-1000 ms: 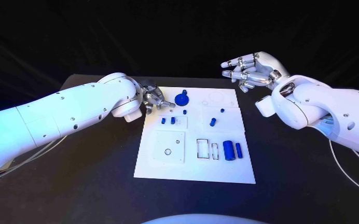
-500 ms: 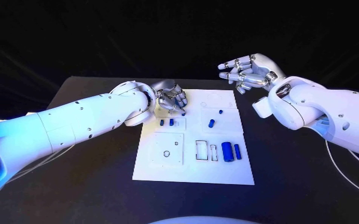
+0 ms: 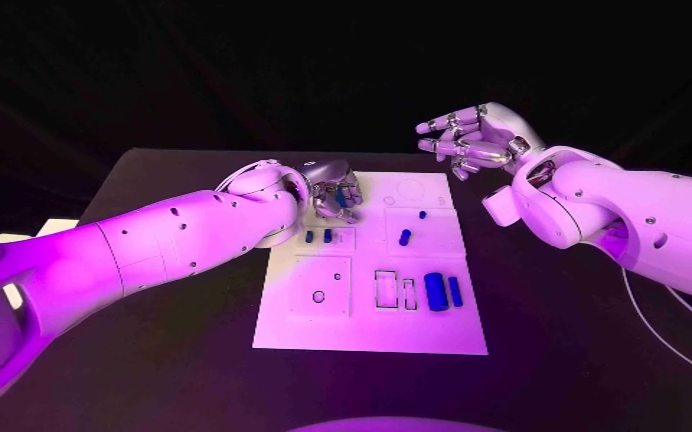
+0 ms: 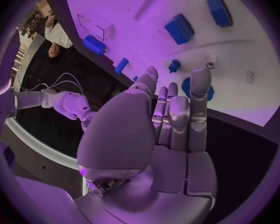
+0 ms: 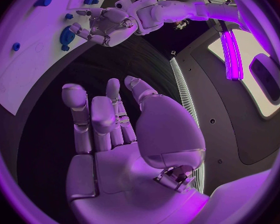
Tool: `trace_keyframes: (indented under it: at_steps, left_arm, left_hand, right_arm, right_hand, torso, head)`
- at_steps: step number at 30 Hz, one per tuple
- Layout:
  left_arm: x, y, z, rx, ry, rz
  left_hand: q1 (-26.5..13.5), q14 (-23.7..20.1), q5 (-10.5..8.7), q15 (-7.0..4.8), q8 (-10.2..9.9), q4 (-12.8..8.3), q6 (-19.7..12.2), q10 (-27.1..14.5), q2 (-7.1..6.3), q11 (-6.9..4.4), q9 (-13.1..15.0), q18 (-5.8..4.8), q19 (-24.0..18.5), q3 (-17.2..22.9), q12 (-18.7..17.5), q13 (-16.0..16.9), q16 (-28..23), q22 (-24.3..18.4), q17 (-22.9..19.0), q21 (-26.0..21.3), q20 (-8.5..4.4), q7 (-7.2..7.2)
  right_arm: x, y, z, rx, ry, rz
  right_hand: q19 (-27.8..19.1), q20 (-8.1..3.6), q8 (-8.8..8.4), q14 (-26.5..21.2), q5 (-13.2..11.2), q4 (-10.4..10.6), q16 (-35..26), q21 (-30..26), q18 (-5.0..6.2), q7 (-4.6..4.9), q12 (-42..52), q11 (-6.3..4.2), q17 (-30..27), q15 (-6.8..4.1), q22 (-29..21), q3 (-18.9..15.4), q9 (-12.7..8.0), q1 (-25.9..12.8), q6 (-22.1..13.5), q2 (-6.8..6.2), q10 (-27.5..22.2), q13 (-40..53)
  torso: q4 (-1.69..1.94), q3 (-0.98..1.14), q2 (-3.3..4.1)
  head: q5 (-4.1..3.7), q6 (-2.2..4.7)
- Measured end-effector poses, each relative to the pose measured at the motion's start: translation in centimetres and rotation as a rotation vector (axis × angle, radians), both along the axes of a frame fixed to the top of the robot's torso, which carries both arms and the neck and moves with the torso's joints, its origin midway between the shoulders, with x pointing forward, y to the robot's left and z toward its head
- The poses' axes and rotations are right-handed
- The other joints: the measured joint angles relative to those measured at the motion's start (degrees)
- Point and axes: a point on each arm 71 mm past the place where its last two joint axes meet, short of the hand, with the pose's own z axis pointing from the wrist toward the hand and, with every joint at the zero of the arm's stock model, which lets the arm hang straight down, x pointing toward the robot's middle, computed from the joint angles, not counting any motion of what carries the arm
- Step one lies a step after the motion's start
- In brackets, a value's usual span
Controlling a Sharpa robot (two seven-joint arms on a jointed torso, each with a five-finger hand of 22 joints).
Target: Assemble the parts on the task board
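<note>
The white task board lies mid-table. My left hand hovers over its far left corner, fingers stretched out above the round blue disc, nothing in the palm. The same disc sits under that hand in the left wrist view. Two small blue pegs stand just nearer than the hand. Another peg pair is at mid-board. Two blue blocks lie near the right edge. My right hand is raised beyond the far right corner, fingers apart and empty.
Empty cut-outs mark the board: a square plate with a hole and narrow slots. Black table surrounds the board. A cable trails by my right arm.
My left hand has swung from the board's left edge inward and over the blue disc at the far left corner. The right hand has not moved.
</note>
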Motion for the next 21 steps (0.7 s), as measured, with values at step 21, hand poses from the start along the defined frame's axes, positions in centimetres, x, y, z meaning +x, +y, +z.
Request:
trace_keyframes:
  at_steps: [21]
  left_arm:
    - [-0.09, -0.87, -0.62, 0.125, -0.021, -0.009]
  left_hand:
    - [0.77, 2.59, 0.00, -0.79, -0.93, -0.44, 3.86, 4.83, 0.76, -1.35, -2.17, -2.26, 5.03, 3.93, -1.70, -1.65, 8.16, 14.27, 9.02, 19.25, -1.08, -1.03]
  right_arm:
    - [-0.01, 0.05, -0.01, 0.000, 0.001, 0.002]
  right_hand:
    - [0.00, 0.00, 0.00, 0.00, 0.00, 0.16, 0.00, 0.00, 0.00, -0.01, 0.00, 0.01, 0.16, 0.00, 0.00, 0.16, 0.00, 0.00, 0.01, 0.00, 0.01, 0.01]
  torso:
    - [0.07, 0.06, -0.12]
  head:
    - [-0.30, -0.36]
